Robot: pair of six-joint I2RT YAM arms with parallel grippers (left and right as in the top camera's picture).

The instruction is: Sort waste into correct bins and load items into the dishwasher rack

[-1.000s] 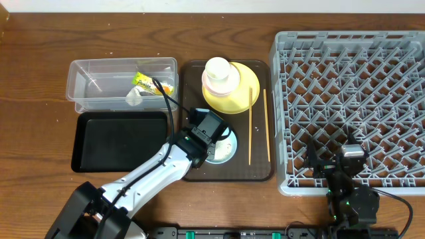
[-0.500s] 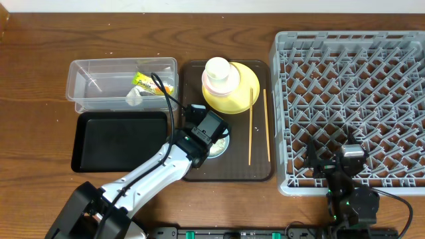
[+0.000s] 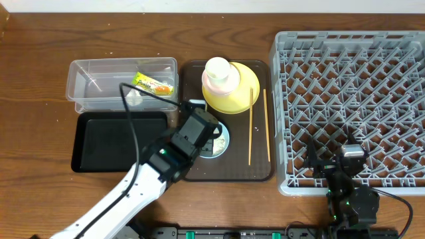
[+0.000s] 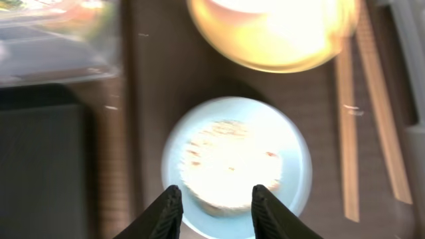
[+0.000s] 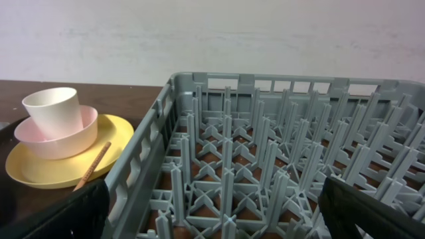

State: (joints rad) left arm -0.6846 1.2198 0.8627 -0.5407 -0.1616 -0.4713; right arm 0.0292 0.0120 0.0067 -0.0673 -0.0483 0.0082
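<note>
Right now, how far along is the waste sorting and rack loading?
Done: the snack wrapper and tissue lie in the clear tub. In hand: the left gripper hangs open above the light blue bowl holding rice grains. Left: those grains, then the bowl, yellow plate, pink bowl, white cup and chopsticks, none in the dishwasher rack yet.

A large grey plastic rack with a lattice of upright pegs [image 5: 265, 166] filled most of the view, its near wall running down the middle-left. Left of it, on the dark brown wooden surface [image 5: 99, 91], sat a round yellow plate [image 5: 40, 176] carrying a pink bowl [image 5: 63, 143], with a small white cup [image 5: 52, 109] upright inside the bowl. A thin wooden chopstick [image 5: 91, 166] lay tilted across the plate's near rim. A pale wall [image 5: 212, 33] stood behind. The right gripper [image 5: 212, 222] showed its dark jaws wide apart in the bottom corners, over the rack.
</note>
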